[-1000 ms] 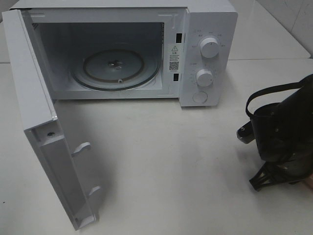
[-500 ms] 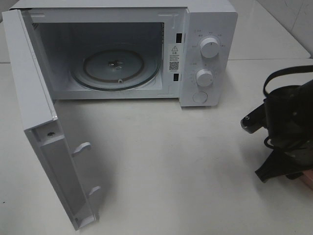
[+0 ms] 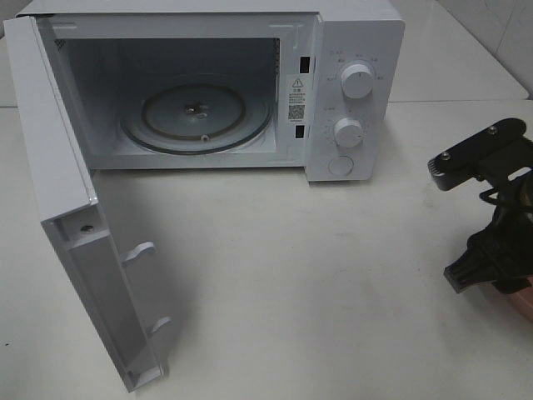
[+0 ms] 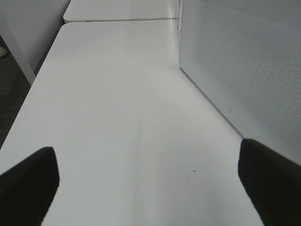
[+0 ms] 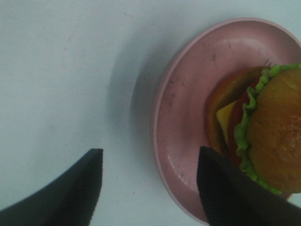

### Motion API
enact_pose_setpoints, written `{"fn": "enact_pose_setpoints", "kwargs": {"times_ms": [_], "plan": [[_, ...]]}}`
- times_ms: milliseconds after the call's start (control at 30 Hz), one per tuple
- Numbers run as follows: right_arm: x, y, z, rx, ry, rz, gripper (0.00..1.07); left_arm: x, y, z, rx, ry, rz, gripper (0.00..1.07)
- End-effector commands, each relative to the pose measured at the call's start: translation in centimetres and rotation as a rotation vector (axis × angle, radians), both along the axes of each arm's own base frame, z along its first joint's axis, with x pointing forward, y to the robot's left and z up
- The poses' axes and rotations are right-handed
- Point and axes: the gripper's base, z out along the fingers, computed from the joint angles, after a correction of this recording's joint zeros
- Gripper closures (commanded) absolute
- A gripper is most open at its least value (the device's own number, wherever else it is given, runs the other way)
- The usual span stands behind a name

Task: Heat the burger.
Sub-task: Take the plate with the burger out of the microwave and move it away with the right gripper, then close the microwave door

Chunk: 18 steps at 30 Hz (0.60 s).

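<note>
The burger (image 5: 268, 132), with a brown bun, green lettuce, red tomato and a cheese slice, sits on a round pink plate (image 5: 188, 94) in the right wrist view. My right gripper (image 5: 150, 188) hovers open above the plate's rim. One finger (image 5: 230, 193) overlaps the plate beside the burger and the other stands over bare table. Nothing is held. In the exterior high view the right arm (image 3: 491, 208) is at the far right edge, and only a pink sliver of the plate (image 3: 523, 302) shows under it. My left gripper (image 4: 150, 188) is open over bare table.
The white microwave (image 3: 358, 50) stands at the back, its door (image 3: 58, 183) swung wide open to the left and its glass turntable (image 3: 200, 117) bare. Beside the left gripper rises a white perforated panel (image 4: 244, 61). White tabletop (image 3: 316, 275) lies in front of the microwave.
The right arm has moved toward the right edge of the table and turned, so its bracket now shows on top. The microwave and its door have not moved.
</note>
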Motion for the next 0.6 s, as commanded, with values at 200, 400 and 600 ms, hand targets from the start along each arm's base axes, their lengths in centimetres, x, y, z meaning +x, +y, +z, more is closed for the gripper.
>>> {"fn": "enact_pose_setpoints", "kwargs": {"times_ms": [200, 400, 600], "plan": [[-2.2, -0.5, 3.4, 0.124, -0.054, 0.081, 0.24, -0.3, 0.0, 0.0, -0.005, -0.028, 0.004, 0.09], [-3.6, -0.7, 4.5, 0.182, -0.041, 0.098, 0.27, -0.3, 0.0, 0.0, -0.005, -0.028, 0.004, 0.09], [-5.4, -0.9, 5.5, 0.270, -0.009, 0.117, 0.30, -0.3, 0.0, 0.0, -0.005, -0.028, 0.004, 0.09]]}}
